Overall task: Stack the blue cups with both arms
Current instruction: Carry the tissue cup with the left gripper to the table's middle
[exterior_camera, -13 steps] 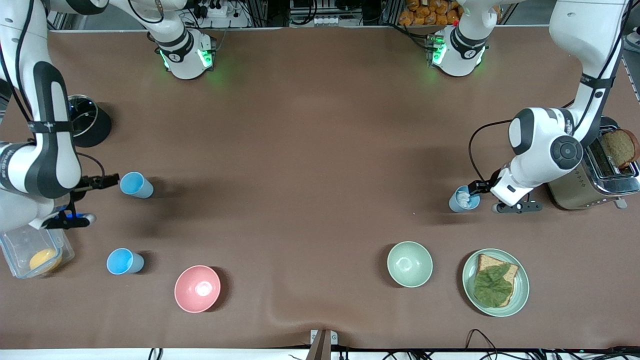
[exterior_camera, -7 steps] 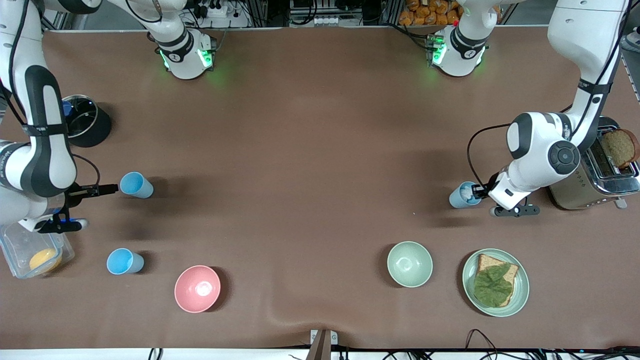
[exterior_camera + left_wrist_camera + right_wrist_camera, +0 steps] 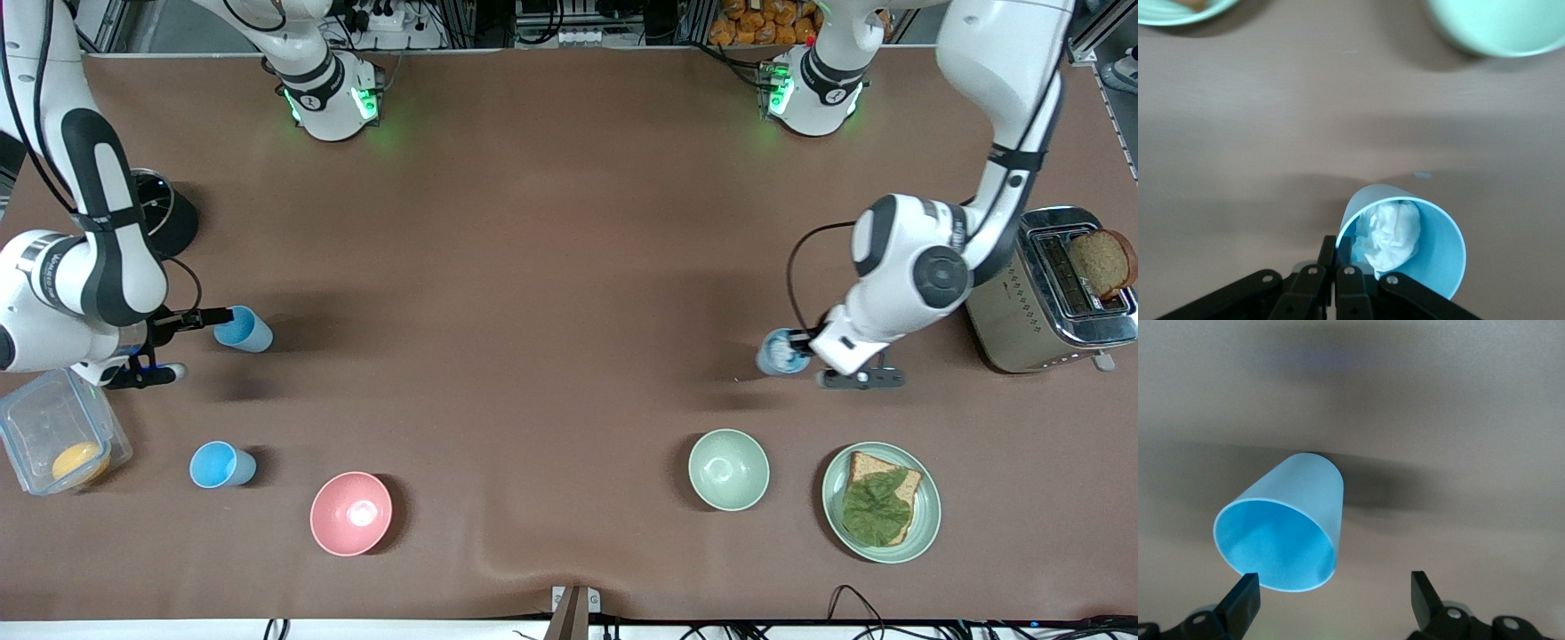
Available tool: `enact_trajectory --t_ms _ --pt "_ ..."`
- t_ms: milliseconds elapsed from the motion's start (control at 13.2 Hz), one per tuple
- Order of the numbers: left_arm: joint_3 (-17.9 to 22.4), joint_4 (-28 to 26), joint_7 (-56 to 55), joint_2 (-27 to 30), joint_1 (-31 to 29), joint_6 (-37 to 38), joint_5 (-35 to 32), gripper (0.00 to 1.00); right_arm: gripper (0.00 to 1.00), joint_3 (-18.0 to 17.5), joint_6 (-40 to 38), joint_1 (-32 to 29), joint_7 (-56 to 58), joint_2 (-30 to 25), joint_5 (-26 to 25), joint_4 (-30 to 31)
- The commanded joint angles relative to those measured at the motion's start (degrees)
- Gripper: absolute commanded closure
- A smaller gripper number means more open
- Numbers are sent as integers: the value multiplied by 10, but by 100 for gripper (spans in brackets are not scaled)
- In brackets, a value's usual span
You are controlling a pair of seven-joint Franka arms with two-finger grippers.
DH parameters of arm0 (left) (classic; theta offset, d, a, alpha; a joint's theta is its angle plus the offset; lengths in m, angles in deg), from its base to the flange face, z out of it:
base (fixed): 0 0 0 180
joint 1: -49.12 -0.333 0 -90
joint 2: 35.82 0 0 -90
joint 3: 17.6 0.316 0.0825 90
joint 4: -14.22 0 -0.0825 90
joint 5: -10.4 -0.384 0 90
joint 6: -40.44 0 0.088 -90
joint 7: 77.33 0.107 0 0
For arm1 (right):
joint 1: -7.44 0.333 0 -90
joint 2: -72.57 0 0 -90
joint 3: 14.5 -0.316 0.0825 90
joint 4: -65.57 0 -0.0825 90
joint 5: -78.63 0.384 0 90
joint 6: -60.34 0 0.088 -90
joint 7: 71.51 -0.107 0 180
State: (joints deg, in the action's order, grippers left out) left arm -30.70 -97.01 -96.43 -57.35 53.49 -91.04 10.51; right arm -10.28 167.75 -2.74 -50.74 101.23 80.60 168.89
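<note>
A blue cup [image 3: 782, 352] with a crumpled white wad [image 3: 1390, 234] inside is held at its rim by the left gripper [image 3: 807, 338], whose fingers are pinched shut on the cup wall, one inside and one outside, as the left wrist view shows [image 3: 1338, 263]. This cup is over bare table, farther from the front camera than the pale green bowl [image 3: 728, 468] and the plate of bread and leaf [image 3: 922, 524].

A second blue cup [image 3: 242, 329] stands on the table at the right arm's end, its rim just at the tips of the right gripper [image 3: 218, 316]. In the right wrist view the cup [image 3: 1286, 532] sits off-centre between widely spread fingers [image 3: 1243, 603], nothing being gripped. A third blue cup [image 3: 220, 465] stands nearer the camera, beside the pink bowl [image 3: 350, 513].

The step in hand is judged to be pick-up and carry: one cup is secured, the other is being approached. Next, the right gripper would need to be centred on a rim and closed.

Against half a second ago, the left arm's cup has been carried toward the table's middle, away from the toaster [image 3: 1049, 302]; the right gripper has been brought up to its cup.
</note>
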Motion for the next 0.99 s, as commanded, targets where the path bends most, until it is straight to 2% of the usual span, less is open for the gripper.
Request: enact_trajectory --t_ms 0,228,531,683,759,834,910 --pt "-8 80 -175 -31 111 42 6 100 0 -6 28 -8 11 -12 10 20" --pt "-3 138 -295 -89 209 43 -2 100 0 -6 39 -12 36 6 26 19" --pt "-1 202 -396 -154 291 43 -39 100 0 -6 33 -12 47 16 43 20" --pt "-1 236 -433 -186 310 43 -50 100 0 -6 41 -27 86 23 47 19" --pt "1 246 -441 -197 324 41 -51 100 25 -6 60 -33 110 27 62 18" --pt "8 249 -444 -200 336 40 -51 100 68 -5 79 -35 137 27 74 19" --pt "13 249 -444 -200 343 41 -51 100 94 -5 84 -38 145 29 81 18"
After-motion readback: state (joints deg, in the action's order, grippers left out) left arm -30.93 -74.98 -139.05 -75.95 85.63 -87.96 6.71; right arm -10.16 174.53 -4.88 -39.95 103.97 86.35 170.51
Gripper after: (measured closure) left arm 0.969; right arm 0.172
